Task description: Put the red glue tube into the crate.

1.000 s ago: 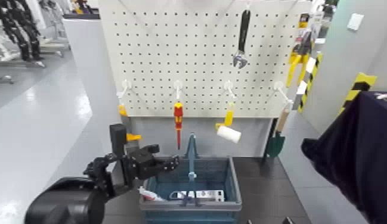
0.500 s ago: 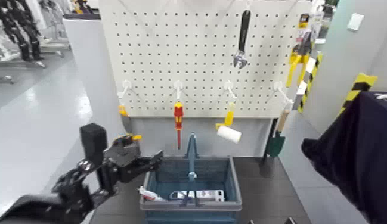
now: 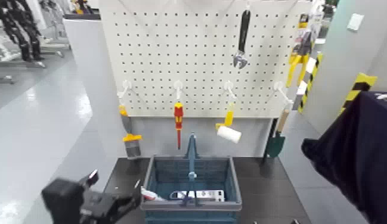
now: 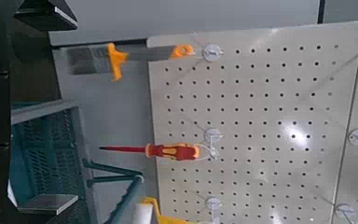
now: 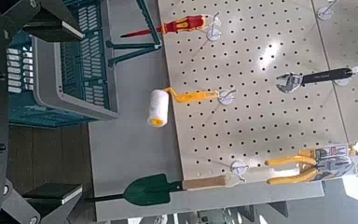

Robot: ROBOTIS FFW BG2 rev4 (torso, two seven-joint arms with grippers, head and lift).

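The blue-grey crate [image 3: 219,176] stands on the dark table below the pegboard. A white and red end of the red glue tube [image 3: 149,194] shows inside its front left corner; the rim hides the remainder. A flat white box [image 3: 200,195] lies beside it. My left gripper [image 3: 123,202] is low at the crate's left, outside it, open and empty; its wrist view shows the crate's slatted side [image 4: 47,149]. My right gripper [image 5: 70,107] is open, seen only in its wrist view, apart from the crate [image 5: 75,56].
The pegboard [image 3: 201,59] behind holds a brush [image 3: 130,140], a red-and-yellow screwdriver [image 3: 178,119], a paint roller [image 3: 228,132], a wrench [image 3: 242,36], pliers [image 3: 298,56] and a trowel [image 3: 276,140]. A dark-clothed person [image 3: 350,155] stands at the right.
My left arm has pulled back from the crate's left rim, moving up and to the left. The crate and its contents have not moved.
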